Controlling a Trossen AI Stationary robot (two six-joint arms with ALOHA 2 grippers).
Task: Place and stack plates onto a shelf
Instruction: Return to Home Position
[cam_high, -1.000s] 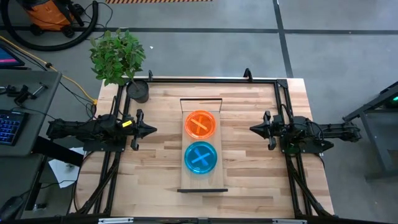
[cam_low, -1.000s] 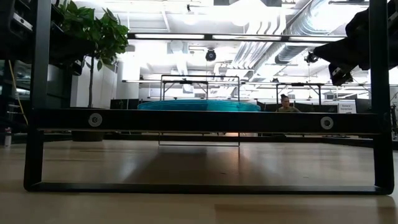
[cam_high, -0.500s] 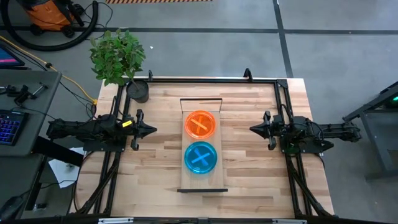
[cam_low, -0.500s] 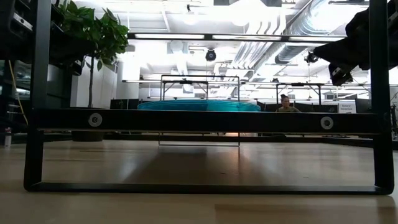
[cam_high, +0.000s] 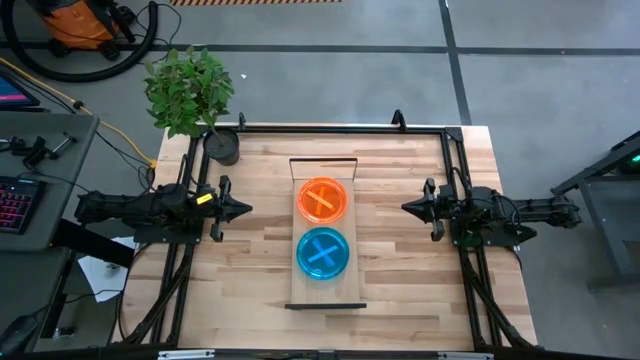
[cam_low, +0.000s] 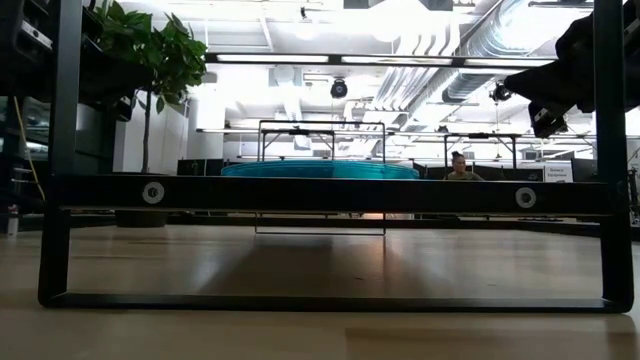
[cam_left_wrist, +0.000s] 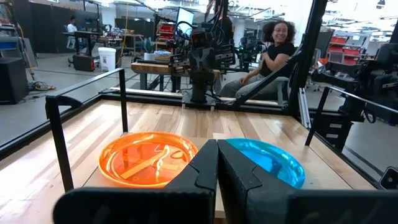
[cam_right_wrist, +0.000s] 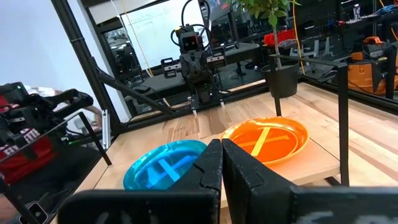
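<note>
Two stacks of plates rest on the light-wood shelf at the table's middle. The orange stack sits toward the far end, the cyan-blue stack toward the near end; how many plates each holds cannot be told. In the low view only the blue stack's rim shows above the shelf's dark end rail. My left gripper hovers shut at the table's left side, my right gripper shut at the right side, both pointing at the shelf and well apart from it. Each wrist view shows both stacks: orange, blue.
A potted plant in a black pot stands at the table's far left corner. A dark metal frame runs round the table's edges. A person sits beyond the right side. Bare wood lies between each gripper and the shelf.
</note>
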